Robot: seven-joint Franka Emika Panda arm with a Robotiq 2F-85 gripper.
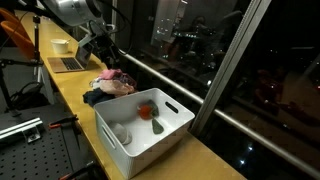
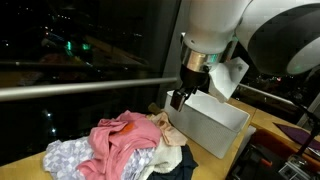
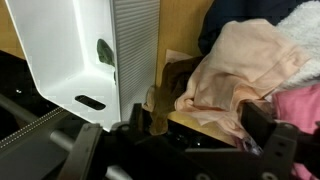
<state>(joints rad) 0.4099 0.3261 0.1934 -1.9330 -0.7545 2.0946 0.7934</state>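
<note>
My gripper is open, its dark fingers spread wide at the bottom of the wrist view. It hangs over a pile of clothes on the wooden table, above the edge where a peach cloth and a brown cloth lie. Nothing is held between the fingers. A pink garment tops the pile, over grey patterned cloth. In both exterior views the gripper hovers just above the pile, next to a white bin.
The white bin holds a red thing and a grey thing. Its slotted wall stands close beside the gripper. A laptop and a bowl sit farther along the table. A window rail runs behind.
</note>
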